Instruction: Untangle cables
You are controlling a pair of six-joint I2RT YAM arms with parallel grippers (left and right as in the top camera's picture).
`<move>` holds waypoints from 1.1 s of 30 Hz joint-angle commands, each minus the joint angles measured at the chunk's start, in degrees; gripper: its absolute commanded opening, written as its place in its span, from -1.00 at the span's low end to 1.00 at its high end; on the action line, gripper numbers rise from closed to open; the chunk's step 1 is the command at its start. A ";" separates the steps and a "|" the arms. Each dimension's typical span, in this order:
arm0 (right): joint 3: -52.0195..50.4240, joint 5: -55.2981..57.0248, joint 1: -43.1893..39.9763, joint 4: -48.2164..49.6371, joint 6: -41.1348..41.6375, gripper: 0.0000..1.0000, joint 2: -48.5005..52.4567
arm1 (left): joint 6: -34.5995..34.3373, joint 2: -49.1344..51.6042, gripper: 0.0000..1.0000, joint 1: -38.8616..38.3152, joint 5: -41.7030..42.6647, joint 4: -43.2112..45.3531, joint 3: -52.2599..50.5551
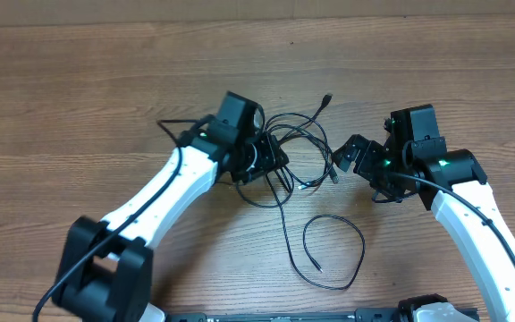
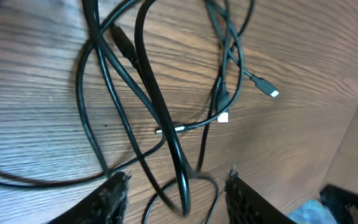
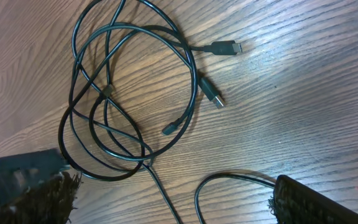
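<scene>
**On the table, centre: cables, tangled**

Main bundle knotted mid-table. A separate loop lies nearer, to the right. Left gripper spread, straddling a strand. Right gripper spread, empty, just right of the tangle. Risk: pinching crossed strands together, tightening the knot.

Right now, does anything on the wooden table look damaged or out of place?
Nothing looks damaged. The thin black plug-ended cables lie loosely tangled mid-table; one black loop lies outside the tangle, lower in the overhead view.

A brown wood-grain table spans the whole view.
</scene>
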 commanded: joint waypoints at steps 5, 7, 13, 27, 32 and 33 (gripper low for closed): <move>1.22 0.59 -0.20 0.17 -0.70 1.00 -0.42 | -4.66 3.13 -0.84 -0.55 0.55 6.03 0.63; 1.22 0.59 -0.20 0.17 -0.70 1.00 -0.42 | -4.04 3.08 -0.92 -0.46 0.42 8.11 0.63; 1.22 0.59 -0.20 0.17 -0.70 1.00 -0.42 | 2.80 1.64 -0.91 0.50 4.57 9.25 0.68; 1.22 0.59 -0.20 0.17 -0.70 1.00 -0.42 | 17.27 -17.20 -0.92 7.52 12.15 5.97 0.70; 1.22 3.78 -0.20 4.42 -0.70 1.00 -0.42 | 21.73 -22.60 -0.92 7.54 11.06 5.44 0.70; 1.22 3.98 -0.20 5.22 -0.70 1.00 -0.42 | 22.34 -23.65 -0.91 7.54 10.14 4.94 0.70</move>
